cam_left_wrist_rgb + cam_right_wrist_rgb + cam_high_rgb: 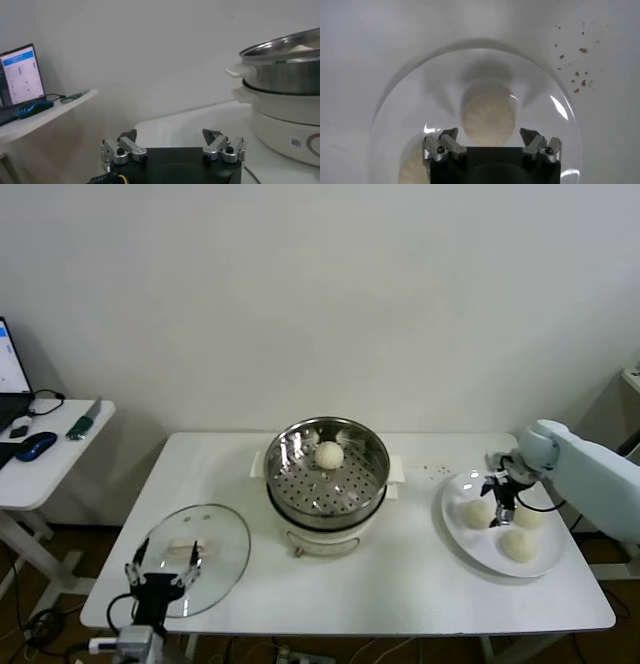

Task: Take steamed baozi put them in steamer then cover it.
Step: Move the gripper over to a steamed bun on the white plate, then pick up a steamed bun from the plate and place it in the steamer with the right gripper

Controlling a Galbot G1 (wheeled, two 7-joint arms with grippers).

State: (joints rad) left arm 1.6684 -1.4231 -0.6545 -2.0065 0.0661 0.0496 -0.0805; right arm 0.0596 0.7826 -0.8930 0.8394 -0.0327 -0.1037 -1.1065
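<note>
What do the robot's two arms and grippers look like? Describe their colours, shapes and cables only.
The right arm has a smooth, rounded white shell. The right gripper is black, and dark cables loop beside it. The left gripper is also black. In the wrist views each gripper has a black boxy body and two silver metal fingers with dark tips and round black screws.
</note>
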